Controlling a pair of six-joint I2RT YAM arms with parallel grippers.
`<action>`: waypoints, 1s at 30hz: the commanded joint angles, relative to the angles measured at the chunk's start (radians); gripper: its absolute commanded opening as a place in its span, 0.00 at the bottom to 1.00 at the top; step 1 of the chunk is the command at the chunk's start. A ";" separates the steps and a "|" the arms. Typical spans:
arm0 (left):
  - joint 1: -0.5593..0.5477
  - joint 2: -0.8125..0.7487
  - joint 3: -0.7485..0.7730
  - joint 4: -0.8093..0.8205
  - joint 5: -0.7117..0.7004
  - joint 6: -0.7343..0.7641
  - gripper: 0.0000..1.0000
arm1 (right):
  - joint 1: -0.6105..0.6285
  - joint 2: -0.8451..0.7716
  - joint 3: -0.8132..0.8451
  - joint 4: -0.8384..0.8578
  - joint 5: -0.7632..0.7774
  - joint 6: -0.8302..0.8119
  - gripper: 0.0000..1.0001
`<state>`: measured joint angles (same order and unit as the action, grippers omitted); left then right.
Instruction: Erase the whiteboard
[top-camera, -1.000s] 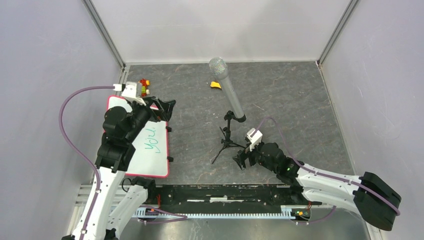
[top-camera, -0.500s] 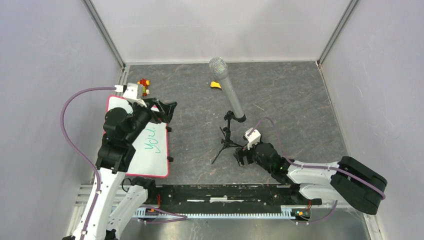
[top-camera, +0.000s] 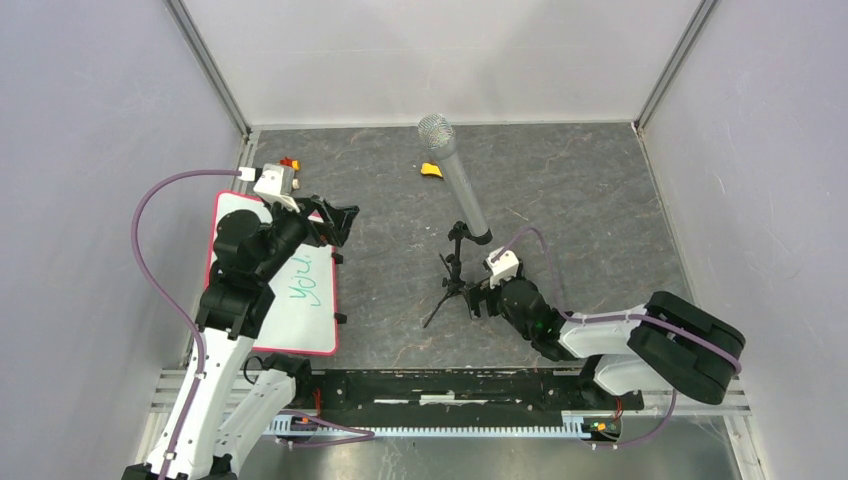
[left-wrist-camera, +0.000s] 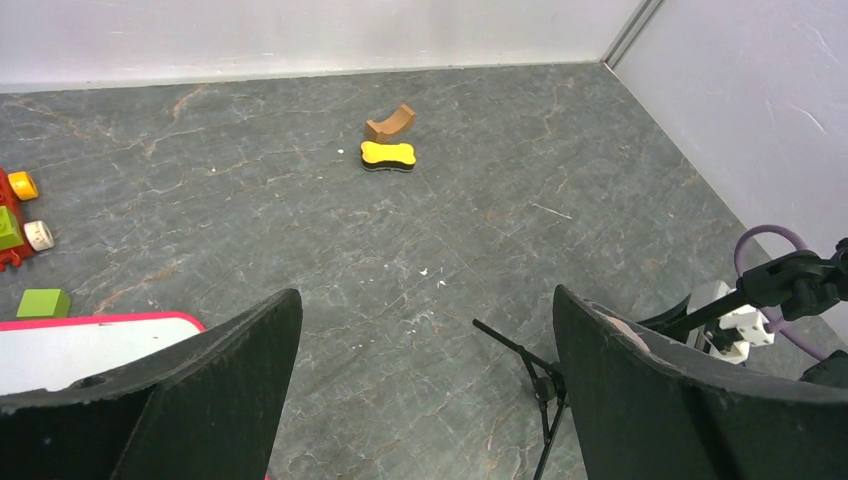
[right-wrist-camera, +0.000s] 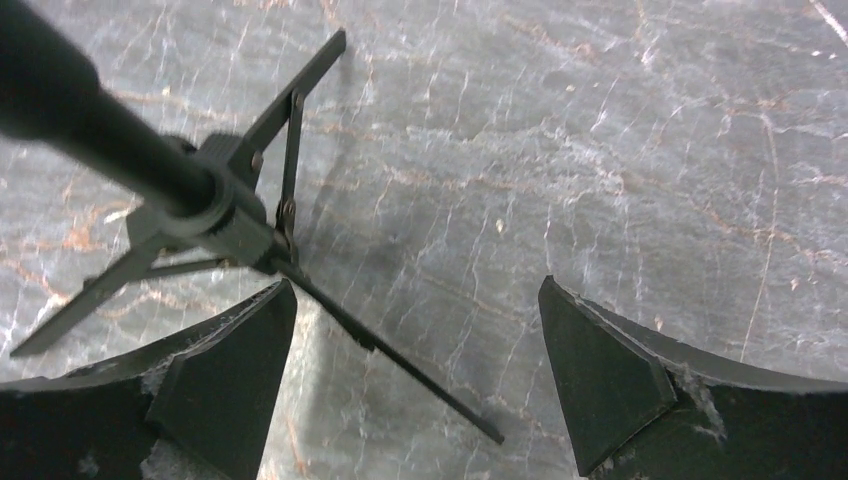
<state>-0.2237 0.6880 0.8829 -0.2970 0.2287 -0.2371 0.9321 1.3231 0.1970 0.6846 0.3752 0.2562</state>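
Observation:
The whiteboard (top-camera: 290, 305), white with a red-pink rim and green handwriting, lies flat at the left of the table, partly under my left arm. Its corner shows in the left wrist view (left-wrist-camera: 90, 345). My left gripper (top-camera: 338, 222) hovers off the board's far right corner, open and empty (left-wrist-camera: 425, 300). A yellow eraser (top-camera: 431, 169) lies at the back centre, well beyond the left gripper (left-wrist-camera: 388, 156). My right gripper (top-camera: 480, 300) is open and empty (right-wrist-camera: 415, 330), low over the table with one leg of the tripod (right-wrist-camera: 220, 215) between its jaws.
A microphone (top-camera: 455, 185) leans on a small black tripod stand (top-camera: 452, 285) at the table's centre. A brown wooden arch (left-wrist-camera: 390, 123) lies behind the eraser. Coloured toy blocks (top-camera: 290, 165) sit beyond the board, with a green block (left-wrist-camera: 43, 302) near its corner. Walls enclose three sides.
My right arm has folded in and its gripper has moved slightly away, beside the tripod. My left gripper has barely moved. The board has not moved.

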 joint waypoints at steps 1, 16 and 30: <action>0.000 -0.002 -0.002 0.033 0.031 0.041 1.00 | 0.001 0.059 0.043 0.154 0.100 -0.002 0.98; -0.023 -0.025 -0.005 0.033 0.017 0.043 1.00 | -0.002 0.298 0.173 0.271 0.210 -0.048 0.98; -0.038 -0.064 -0.008 0.030 -0.014 0.051 1.00 | -0.095 0.482 0.408 0.169 0.176 -0.035 0.98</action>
<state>-0.2520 0.6399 0.8783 -0.2974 0.2359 -0.2371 0.8738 1.7638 0.5217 0.8822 0.5682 0.2092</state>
